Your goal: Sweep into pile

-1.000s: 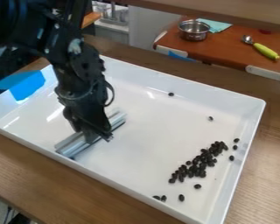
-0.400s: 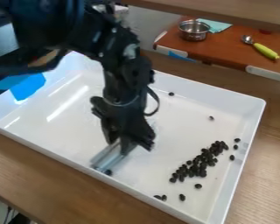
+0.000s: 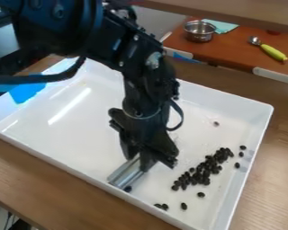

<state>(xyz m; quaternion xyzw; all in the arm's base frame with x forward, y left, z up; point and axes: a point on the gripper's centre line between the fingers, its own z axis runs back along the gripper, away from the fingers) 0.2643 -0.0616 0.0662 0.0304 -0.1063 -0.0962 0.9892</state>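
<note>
The gripper [image 3: 145,162] hangs low over the middle of the white tray [image 3: 89,134], shut on a silvery metal sweeping tool [image 3: 126,174]. The tool slants across the tray floor, its near end close to the front wall. One dark bean [image 3: 128,189] lies right beside that end. To the right of the gripper, a long cluster of dark beans [image 3: 200,173] runs diagonally, apart from the tool. Loose beans [image 3: 183,206] lie in front of the cluster, others [image 3: 242,147] by the right wall, and one [image 3: 216,123] farther back.
The tray's raised walls enclose the work area on a wooden table [image 3: 56,188]. Blue tape [image 3: 27,92] covers part of the left rear wall. On a separate brown surface behind are a metal pot [image 3: 200,31] and a spoon with a yellow-green handle [image 3: 272,52].
The gripper has moved right across the tray with the tool, closer to the cluster. The bean beside the tool's near end has shifted right too. The main cluster looks nearly the same.
</note>
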